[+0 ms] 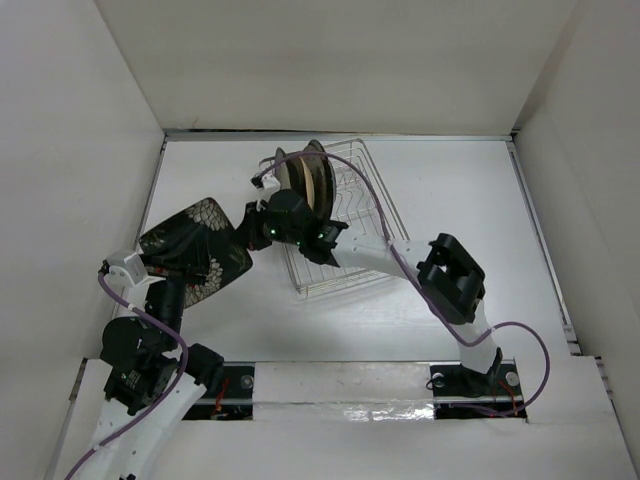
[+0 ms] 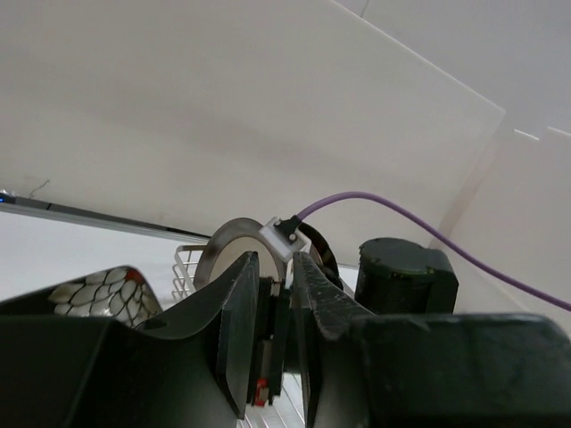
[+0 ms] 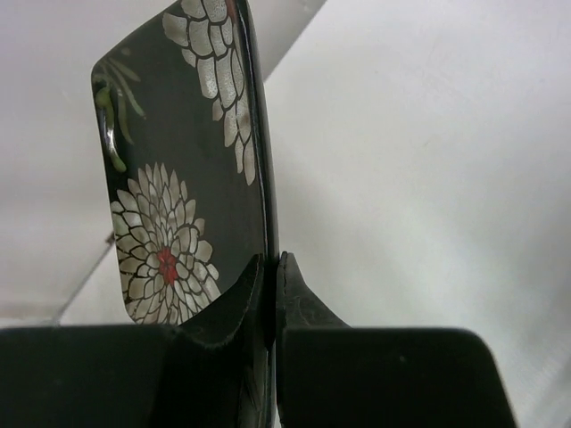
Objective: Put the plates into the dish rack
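Note:
The black square floral plate (image 1: 200,235) is tilted up off the table at the left. My right gripper (image 1: 250,232) is shut on its right edge; in the right wrist view the plate (image 3: 178,178) rises edge-on from between the closed jaws (image 3: 272,260). My left gripper (image 1: 160,268) sits at the plate's lower left edge. Its jaws (image 2: 277,259) stand a little apart with nothing of the plate between them, and the plate (image 2: 98,290) shows just outside the left finger. Round plates (image 1: 305,180) stand on edge at the far end of the silver wire dish rack (image 1: 350,260).
White walls close in the table on the left, far side and right. My right arm reaches across the rack, its elbow (image 1: 452,278) to the rack's right. In the left wrist view a grey-rimmed plate (image 2: 223,254) and rack wire (image 2: 183,267) show beyond the fingers.

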Controlling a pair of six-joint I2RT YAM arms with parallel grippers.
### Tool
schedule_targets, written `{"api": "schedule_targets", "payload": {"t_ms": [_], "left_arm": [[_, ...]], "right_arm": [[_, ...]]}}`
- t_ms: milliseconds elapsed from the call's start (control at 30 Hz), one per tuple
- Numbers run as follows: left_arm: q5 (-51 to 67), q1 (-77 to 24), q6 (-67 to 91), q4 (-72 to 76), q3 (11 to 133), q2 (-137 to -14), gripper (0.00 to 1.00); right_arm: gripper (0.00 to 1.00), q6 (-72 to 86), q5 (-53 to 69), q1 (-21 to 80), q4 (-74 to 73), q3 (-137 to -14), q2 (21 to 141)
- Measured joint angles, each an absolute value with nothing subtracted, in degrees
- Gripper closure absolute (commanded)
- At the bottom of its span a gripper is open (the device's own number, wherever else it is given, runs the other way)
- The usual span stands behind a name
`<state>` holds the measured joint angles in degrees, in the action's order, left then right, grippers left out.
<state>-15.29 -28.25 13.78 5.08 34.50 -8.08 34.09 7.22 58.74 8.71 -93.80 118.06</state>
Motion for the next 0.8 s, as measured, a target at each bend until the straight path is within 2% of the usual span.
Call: {"api": "schedule_targets", "payload": {"t_ms": [400,800], "left_arm": [[-12.4,-28.3,14.0,5.5,34.4,-8.0,0.78],[-9.9,-28.3,14.0,5.7,34.4,-10.3,0.76]], "right_arm": [[1.00,37.2,5.5,47.2,7.6,-93.8,114.0],[1.00,41.2,7.5,31.2,10.9,-88.2,98.2]]}}
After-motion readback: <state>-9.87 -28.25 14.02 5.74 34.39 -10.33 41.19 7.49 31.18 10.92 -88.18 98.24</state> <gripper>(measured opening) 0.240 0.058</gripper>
